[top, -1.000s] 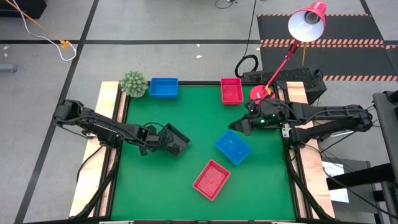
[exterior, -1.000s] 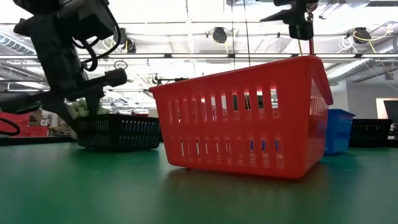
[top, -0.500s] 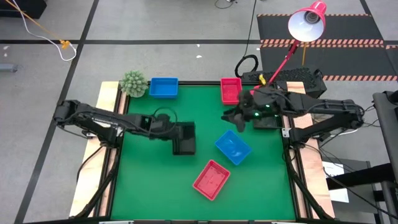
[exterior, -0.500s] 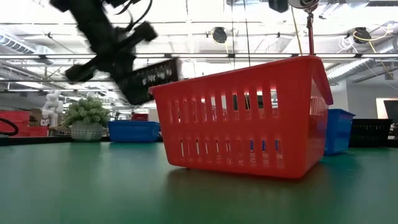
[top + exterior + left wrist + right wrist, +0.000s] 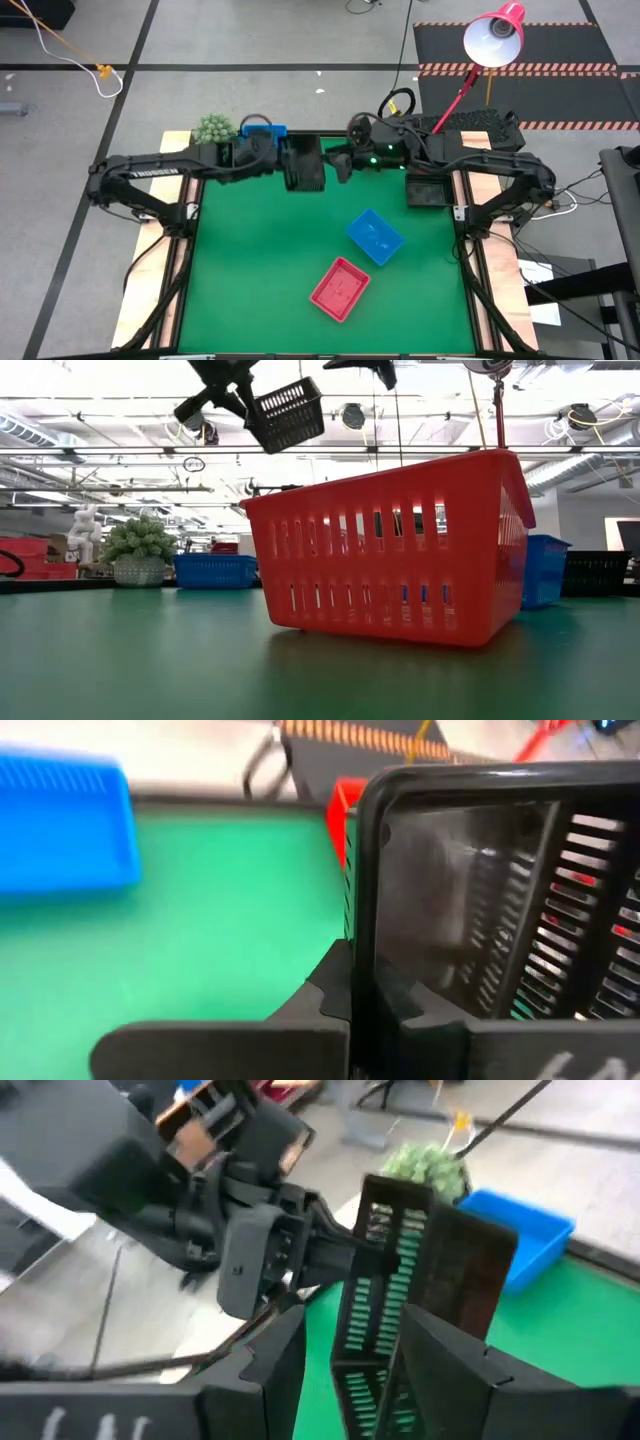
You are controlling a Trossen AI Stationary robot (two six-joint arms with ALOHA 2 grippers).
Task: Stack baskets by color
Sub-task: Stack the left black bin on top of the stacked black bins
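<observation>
High view: slatted black basket [image 5: 303, 163] in left fingers [image 5: 277, 160]

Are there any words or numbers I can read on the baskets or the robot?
None can be read.
The black basket in the left claw, the blue basket and the red basket are plain.
Pale marks at the edge of both wrist views are cut off and unreadable.

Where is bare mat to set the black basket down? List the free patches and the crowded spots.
Free: the mat's near-left part, bordered by the left edge and the red basket. Also the strip between the blue basket and the far edge. Crowded: the far edge, where the left claw holds the black basket facing the right claw.
</observation>
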